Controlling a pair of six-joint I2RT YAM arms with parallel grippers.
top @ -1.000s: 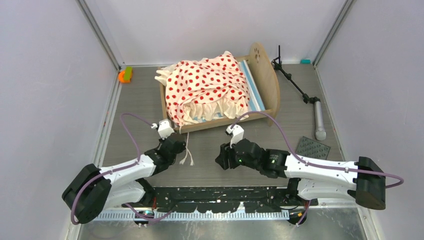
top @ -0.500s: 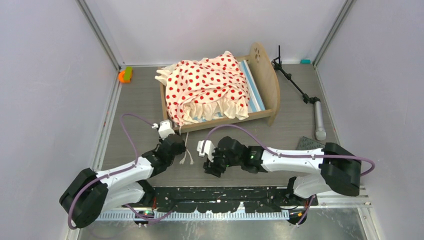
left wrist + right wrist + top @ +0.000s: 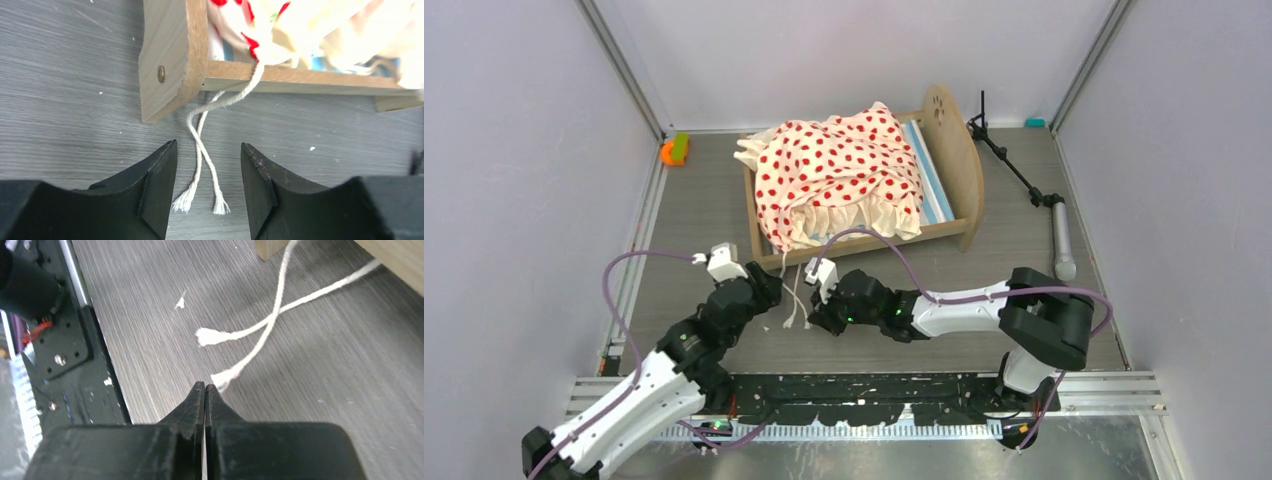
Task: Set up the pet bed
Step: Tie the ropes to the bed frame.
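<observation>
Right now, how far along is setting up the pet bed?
Early. Done: the striped mattress sits in the wooden frame. In hand: the left gripper is open over the two white cords on the table; the right gripper is shut beside their ends, holding nothing. Left: the polka-dot bedding lies bunched up, not spread.

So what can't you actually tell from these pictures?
- Mattress: overhead view, mostly covered by the polka-dot bedding; only a striped edge shows.
- Cords: left wrist view, one upper end vanishes into the bunched bedding, the other behind the rail.
- Right gripper: its own view, shut beside a frayed cord end; whether any strand is pinched is unclear.
- Teal object: overhead view, too small to identify.
</observation>
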